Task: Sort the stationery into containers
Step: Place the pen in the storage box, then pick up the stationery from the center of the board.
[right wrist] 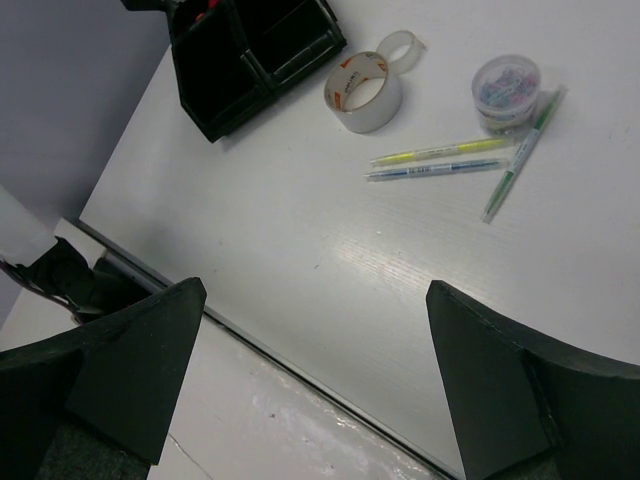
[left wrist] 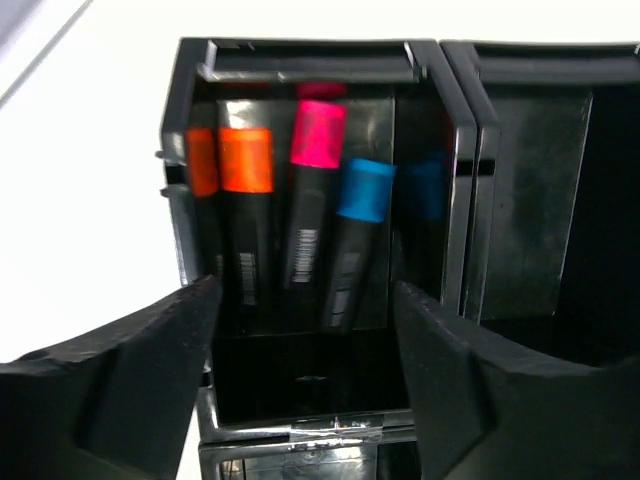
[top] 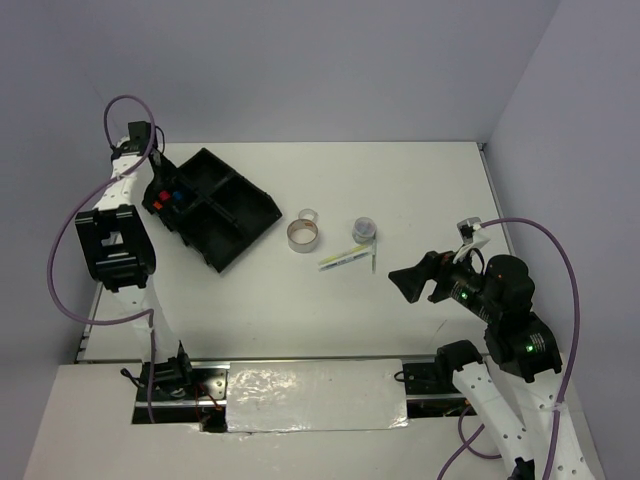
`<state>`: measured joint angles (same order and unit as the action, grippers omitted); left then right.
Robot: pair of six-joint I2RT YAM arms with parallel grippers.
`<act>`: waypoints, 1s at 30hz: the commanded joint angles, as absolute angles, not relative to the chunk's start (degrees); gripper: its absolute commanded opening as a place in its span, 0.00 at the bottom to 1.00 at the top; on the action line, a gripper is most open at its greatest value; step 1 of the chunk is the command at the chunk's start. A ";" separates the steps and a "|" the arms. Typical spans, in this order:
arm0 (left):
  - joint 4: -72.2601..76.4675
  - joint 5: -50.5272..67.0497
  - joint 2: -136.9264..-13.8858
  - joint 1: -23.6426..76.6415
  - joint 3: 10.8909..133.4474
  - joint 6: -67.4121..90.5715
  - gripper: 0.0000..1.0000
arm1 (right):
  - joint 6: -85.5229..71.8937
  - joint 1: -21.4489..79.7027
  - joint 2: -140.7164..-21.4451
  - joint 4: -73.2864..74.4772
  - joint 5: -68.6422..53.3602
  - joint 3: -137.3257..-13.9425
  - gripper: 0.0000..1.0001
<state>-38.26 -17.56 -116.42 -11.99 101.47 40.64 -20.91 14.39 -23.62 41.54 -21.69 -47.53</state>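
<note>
A: Logging left gripper (left wrist: 300, 295) as open and empty, hovering over highlighters (left wrist: 310, 200) sitting together in one tray (left wrist: 460, 150) compartment, upper left of top view. Judging those sorted.

B: Logging right gripper (right wrist: 315, 290) as spread wide, holding nothing, lower right of top view, well apart from everything.

A: Marking tape (right wrist: 363, 92), small tape (right wrist: 403, 47) and pens (right wrist: 440, 151) mid-frame on table (right wrist: 300, 250), near a clip jar (right wrist: 505, 90).

B: Probably going for pens next. Advising setting fingers across one shaft, descending straight, avoiding the jar.

A: Also lifting left straight up, not snagging compartment walls.
</note>
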 commanded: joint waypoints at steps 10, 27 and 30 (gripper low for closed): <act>-27.79 -8.82 -106.44 5.22 101.06 29.46 0.90 | -20.57 14.85 -23.11 37.71 -22.67 -46.23 1.00; -27.96 -17.67 -108.81 34.80 88.61 29.53 0.72 | -20.74 14.77 -22.06 37.88 -22.94 -45.53 1.00; -27.16 -17.23 -109.07 34.89 86.49 30.32 0.65 | -20.74 14.68 -21.97 37.79 -22.76 -45.26 1.00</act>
